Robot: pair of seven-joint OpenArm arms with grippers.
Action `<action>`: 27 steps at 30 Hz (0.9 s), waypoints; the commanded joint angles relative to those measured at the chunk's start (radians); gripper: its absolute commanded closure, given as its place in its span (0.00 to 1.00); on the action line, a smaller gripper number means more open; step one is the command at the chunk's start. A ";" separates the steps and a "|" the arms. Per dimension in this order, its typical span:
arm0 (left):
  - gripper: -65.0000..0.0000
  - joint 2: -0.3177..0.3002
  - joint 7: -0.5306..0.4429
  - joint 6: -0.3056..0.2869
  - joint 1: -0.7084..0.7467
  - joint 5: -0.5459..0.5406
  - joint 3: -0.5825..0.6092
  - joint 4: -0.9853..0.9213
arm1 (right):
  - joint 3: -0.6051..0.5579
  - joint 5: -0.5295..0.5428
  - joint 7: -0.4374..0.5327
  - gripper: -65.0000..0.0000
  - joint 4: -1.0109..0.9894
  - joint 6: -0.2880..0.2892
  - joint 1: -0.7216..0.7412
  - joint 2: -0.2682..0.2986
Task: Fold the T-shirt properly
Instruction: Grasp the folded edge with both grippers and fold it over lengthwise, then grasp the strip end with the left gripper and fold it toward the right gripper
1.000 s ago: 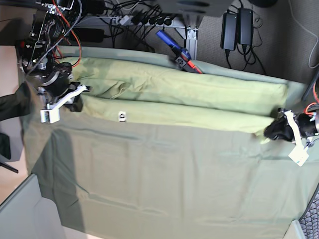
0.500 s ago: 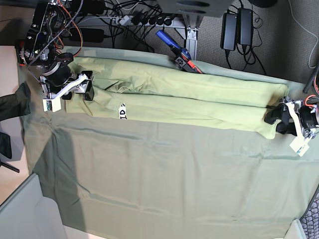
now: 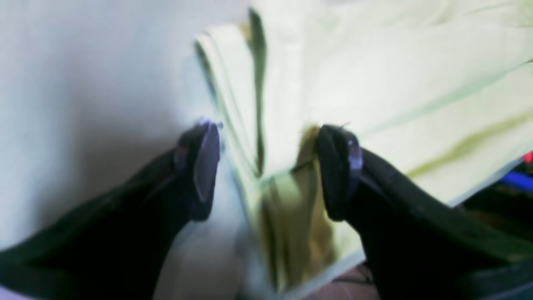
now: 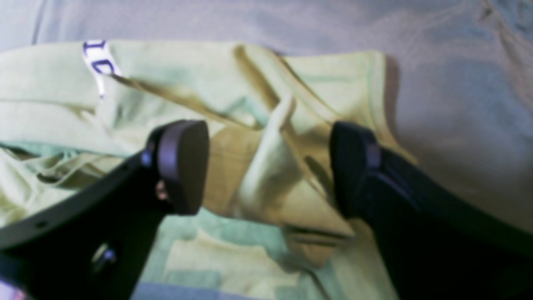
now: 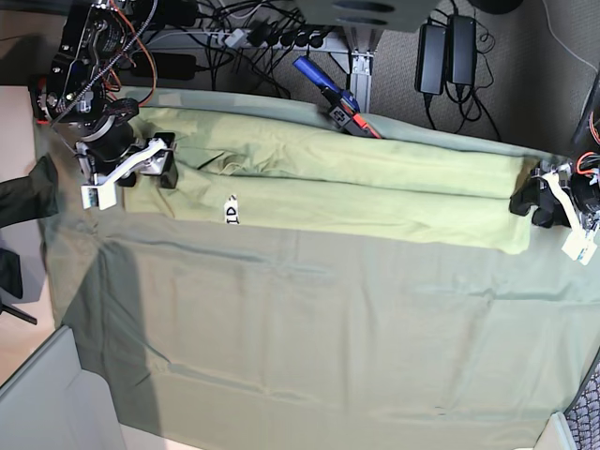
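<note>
The pale yellow-green T-shirt [image 5: 356,183] lies folded into a long band across the far part of the table, with its small tag [image 5: 231,210] on the near fold. My right gripper [image 5: 155,164] hovers over the shirt's left end. In the right wrist view this gripper [image 4: 266,166] is open above crumpled folds of the T-shirt [image 4: 54,83] near the tag [image 4: 98,62]. My left gripper [image 5: 536,200] sits at the shirt's right end. Its wrist view shows it [image 3: 268,171] open, with the layered edge of the T-shirt [image 3: 374,83] lying between the spread fingers.
The grey-green table cloth [image 5: 328,337] covers the table. A blue and red tool [image 5: 330,94] lies at the back edge. Black power adapters [image 5: 445,52] and cables sit behind the table. A grey panel [image 5: 42,403] stands at the near left corner.
Both grippers were shut on the shirt's ends and have opened and let go. The near fold and tag shifted toward the back. The left gripper has drawn back to the right.
</note>
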 commanded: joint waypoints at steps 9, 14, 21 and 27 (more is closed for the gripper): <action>0.50 0.055 -0.001 -0.015 -0.004 -0.039 -0.002 0.013 | 0.010 0.008 0.026 0.32 0.015 0.049 0.005 0.015; 1.00 0.057 0.007 -0.085 -0.004 -0.098 -0.002 0.014 | 0.010 0.008 0.027 0.32 0.015 0.049 0.005 0.015; 1.00 0.031 -0.009 -0.085 -0.069 -0.094 -0.005 0.032 | 0.066 0.010 0.027 0.32 0.016 0.047 0.014 0.015; 1.00 0.017 -0.035 -0.085 -0.212 -0.027 0.024 -0.031 | 0.256 0.116 0.027 0.32 0.016 0.045 0.016 0.019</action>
